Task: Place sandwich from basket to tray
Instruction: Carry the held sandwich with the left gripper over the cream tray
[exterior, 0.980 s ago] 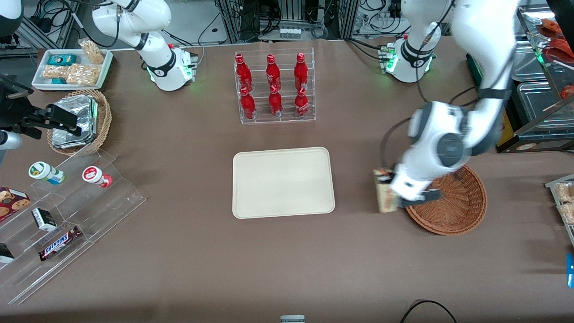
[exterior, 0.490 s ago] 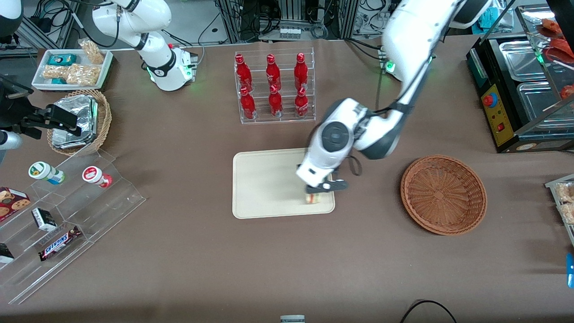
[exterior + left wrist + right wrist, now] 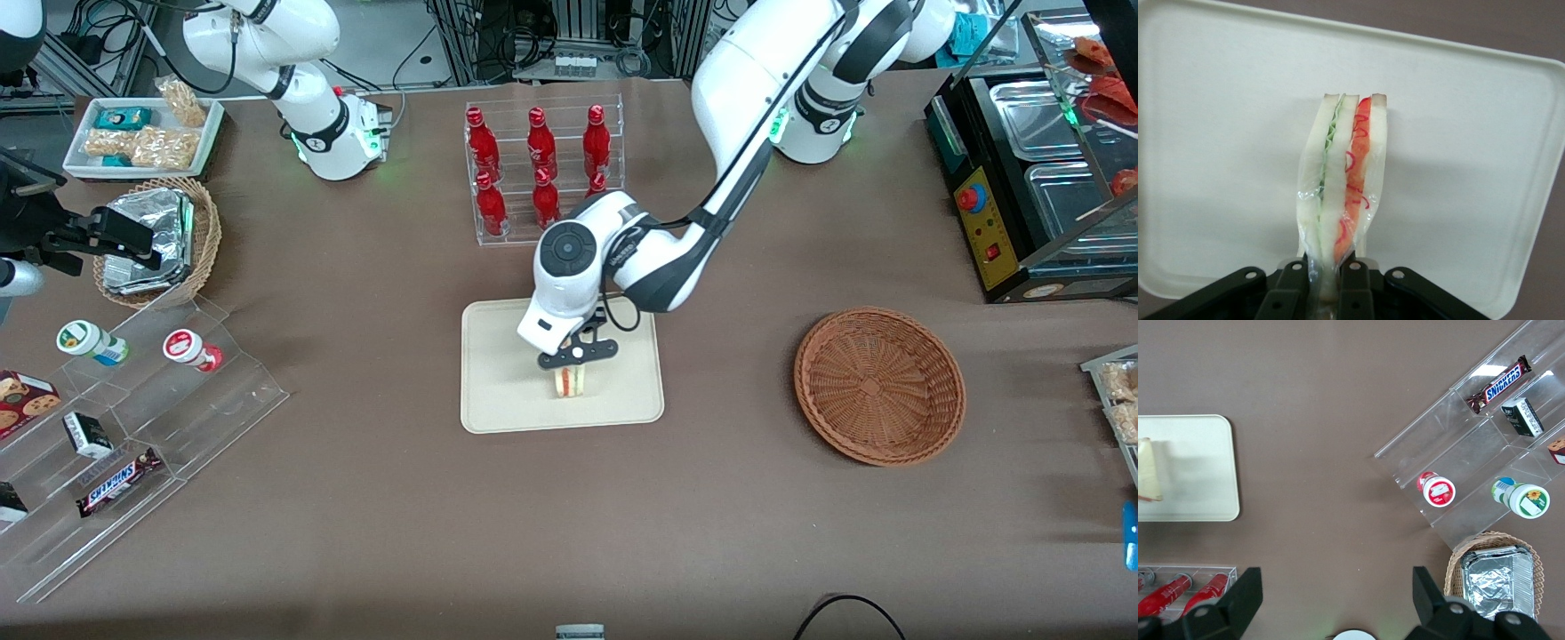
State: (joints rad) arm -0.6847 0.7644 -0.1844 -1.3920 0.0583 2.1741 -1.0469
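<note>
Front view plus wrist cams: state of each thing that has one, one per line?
Gripper: shut on the sandwich, above the tray.
Sandwich: wrapped in clear film, held on edge over the tray.
Tray: flat on the table, nothing resting on its bare parts.
Basket: upright, empty.
Bottles: upright in their rack, capped.

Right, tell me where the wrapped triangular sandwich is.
The wrapped triangular sandwich is over the cream rectangular tray, clamped in the left gripper, well clear of the reddish-brown wicker basket.

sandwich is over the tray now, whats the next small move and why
Probably lower a touch and open the tool: it is shut on the triangular white-bread sandwich, which hangs over the cream rectangular tray, clear of the round reddish-brown wicker basket.
</note>
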